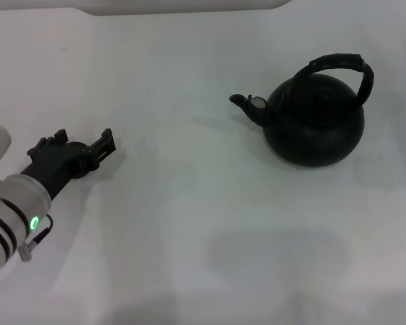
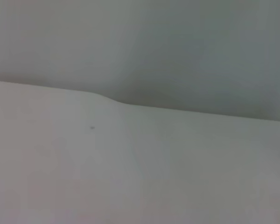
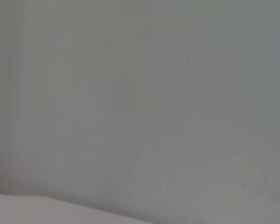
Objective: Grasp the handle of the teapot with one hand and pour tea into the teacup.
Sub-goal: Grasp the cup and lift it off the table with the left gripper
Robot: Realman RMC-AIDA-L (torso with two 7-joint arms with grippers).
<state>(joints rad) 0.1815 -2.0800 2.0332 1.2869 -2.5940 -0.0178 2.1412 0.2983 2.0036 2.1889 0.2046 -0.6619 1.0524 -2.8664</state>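
White desk (image 1: 189,257), plain and bare-looking, filling the head view. Toward the far right, a round matte-black teapot (image 1: 314,122), upright, spout (image 1: 247,105) pointing to the robot's left, lid on. Thick ribbed handle (image 1: 342,68) arching over the top. Probably heavy and rigid, liable to swing when tilted; best taken at the crown of the arch. No teacup visible in any view. On the near left, left gripper (image 1: 107,143) low over the desk, fingers fully open, holding nothing, well apart from the teapot and pointed roughly toward it. Right gripper out of sight. Wrist views showing only blank desk and wall.
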